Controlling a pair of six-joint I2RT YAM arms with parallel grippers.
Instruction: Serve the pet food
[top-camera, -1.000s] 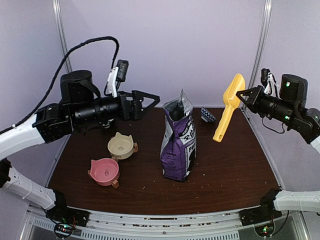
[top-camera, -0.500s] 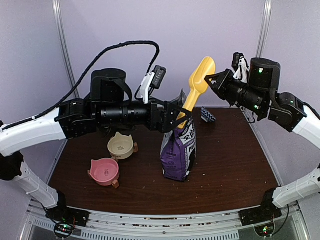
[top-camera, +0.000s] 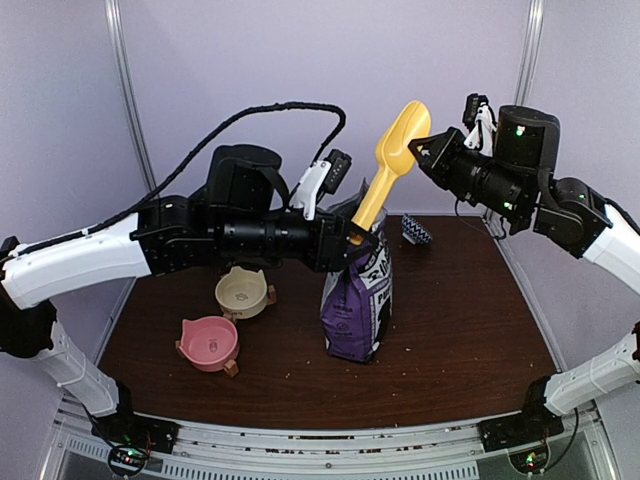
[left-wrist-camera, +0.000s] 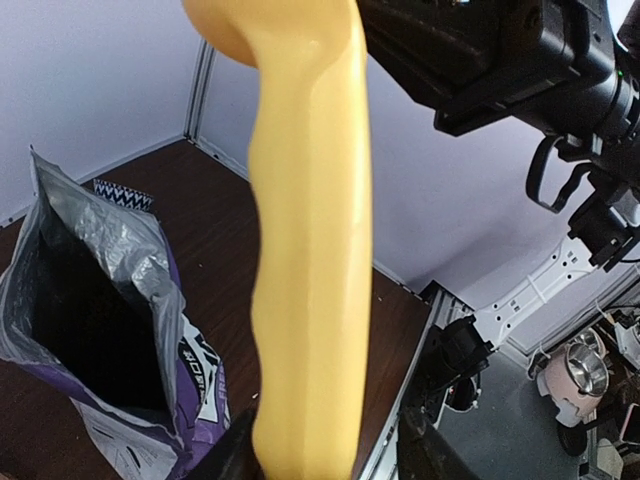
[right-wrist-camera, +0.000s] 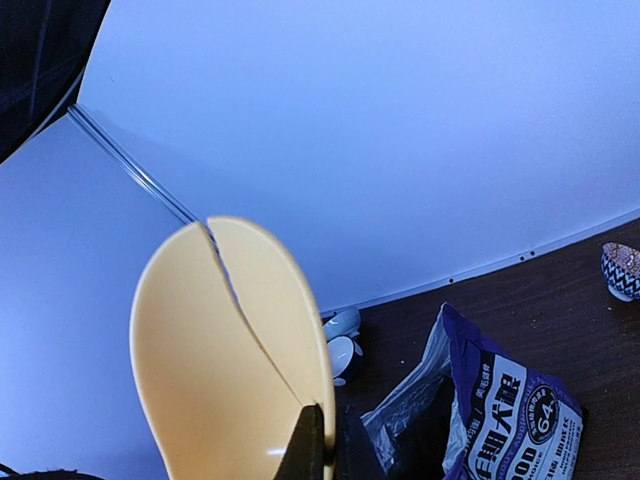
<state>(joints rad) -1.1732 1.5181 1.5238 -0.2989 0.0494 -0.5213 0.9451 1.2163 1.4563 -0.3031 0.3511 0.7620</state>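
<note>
A yellow plastic scoop (top-camera: 385, 180) hangs tilted above the open purple-and-white bag (top-camera: 358, 290). My right gripper (top-camera: 422, 150) is shut on the rim of the scoop's bowl (right-wrist-camera: 220, 360), which has a crack and is empty. My left gripper (top-camera: 352, 238) is open, with its jaws on either side of the lower end of the handle (left-wrist-camera: 310, 250). One finger touches the handle and the other stands apart from it. The bag's mouth (left-wrist-camera: 85, 310) is dark inside, and no pet food shows in any view.
A cream bowl (top-camera: 242, 291) and a pink bowl (top-camera: 209, 342) sit left of the bag on the brown table (top-camera: 460, 340). A small patterned cup (top-camera: 415, 230) stands at the back behind the bag. The left arm's black cable arcs overhead.
The right arm has carried the scoop left until it is over the bag. The left arm has swung right, and its jaws now sit around the handle's lower end.
</note>
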